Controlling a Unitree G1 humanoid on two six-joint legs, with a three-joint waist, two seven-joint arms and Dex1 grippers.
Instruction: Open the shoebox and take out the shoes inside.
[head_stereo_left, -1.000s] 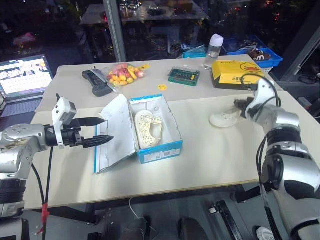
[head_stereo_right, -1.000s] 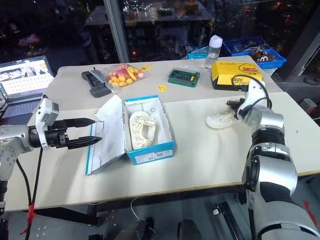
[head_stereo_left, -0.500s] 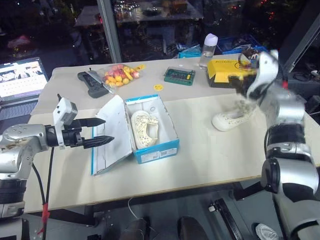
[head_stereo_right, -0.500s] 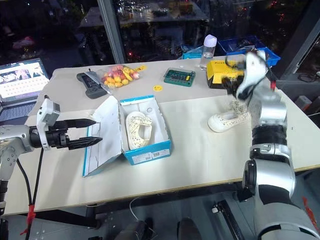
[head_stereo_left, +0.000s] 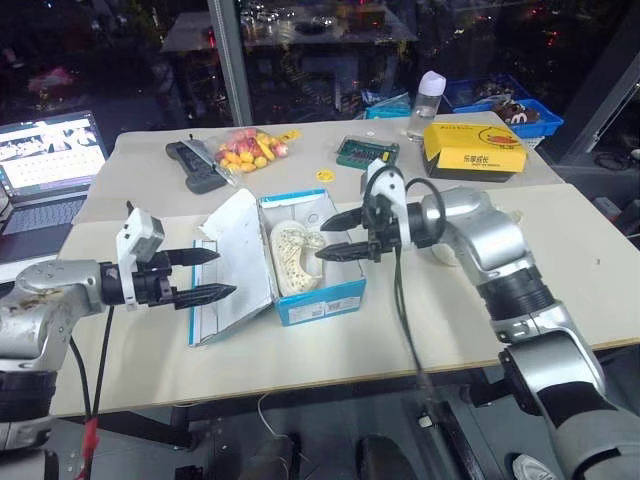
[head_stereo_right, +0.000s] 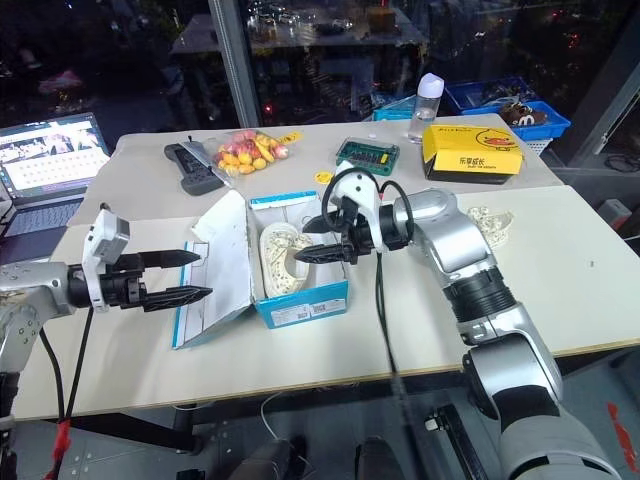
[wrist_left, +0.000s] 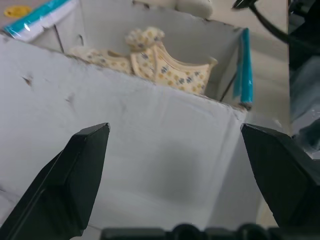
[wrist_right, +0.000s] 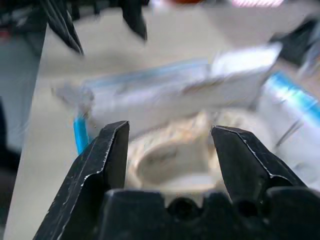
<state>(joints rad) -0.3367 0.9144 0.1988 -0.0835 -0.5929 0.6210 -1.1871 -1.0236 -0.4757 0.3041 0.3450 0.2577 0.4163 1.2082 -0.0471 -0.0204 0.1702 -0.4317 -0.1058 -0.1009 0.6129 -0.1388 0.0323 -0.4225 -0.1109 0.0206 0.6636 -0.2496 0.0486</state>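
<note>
The blue shoebox (head_stereo_left: 322, 292) stands open mid-table, its white-lined lid (head_stereo_left: 232, 262) leaning out toward my left. One cream lacy shoe (head_stereo_left: 291, 260) lies inside it. The other shoe (head_stereo_right: 494, 222) rests on the table to the right, partly behind my right arm. My right gripper (head_stereo_left: 322, 240) hovers open over the box with the inside shoe (wrist_right: 172, 155) between and beyond its fingers, not touching it. My left gripper (head_stereo_left: 225, 272) is open and empty just outside the lid (wrist_left: 125, 145), pointing at its white face, with the shoe (wrist_left: 165, 65) showing over the lid's edge.
Along the far side of the table sit a yellow box (head_stereo_left: 473, 148), a clear bottle (head_stereo_left: 428, 100), a green board (head_stereo_left: 367, 151), a bag of small fruit (head_stereo_left: 245, 150) and a black device (head_stereo_left: 195, 165). A laptop (head_stereo_left: 50, 160) stands far left.
My right arm has left the shoe on the table at the right, swung across to above the open box, and its gripper has opened. The left gripper has stayed beside the lid.
</note>
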